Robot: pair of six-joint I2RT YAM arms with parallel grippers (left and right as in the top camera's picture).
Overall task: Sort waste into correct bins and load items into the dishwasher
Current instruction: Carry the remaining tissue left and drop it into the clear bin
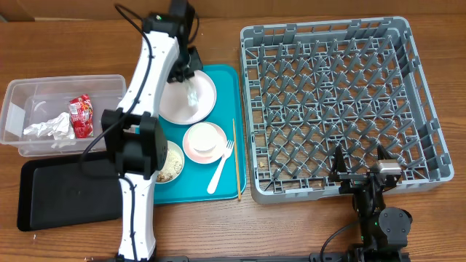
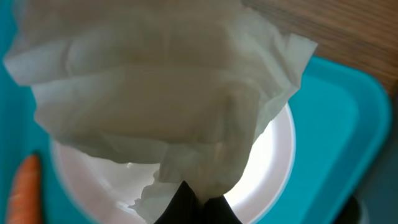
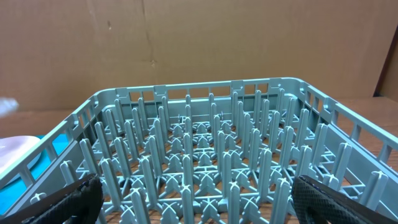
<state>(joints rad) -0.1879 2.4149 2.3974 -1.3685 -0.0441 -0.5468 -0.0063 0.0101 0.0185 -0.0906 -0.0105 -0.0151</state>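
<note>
Left fingers [image 2: 181, 206] on creased white paper [image 2: 155, 93]

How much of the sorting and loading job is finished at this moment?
Done: crumpled white paper and the red-and-white wrapper lie in the clear tub. In hand: the left gripper pinches a white napkin above the white plate. Left: the carrot, the food scraps and all loading; the grey dish rack holds nothing, and the right gripper sits open beside it.

Soft creased white paper [image 2: 155, 93], glossy white plate [image 2: 273, 155], matt grey plastic rack [image 1: 335, 109]
</note>
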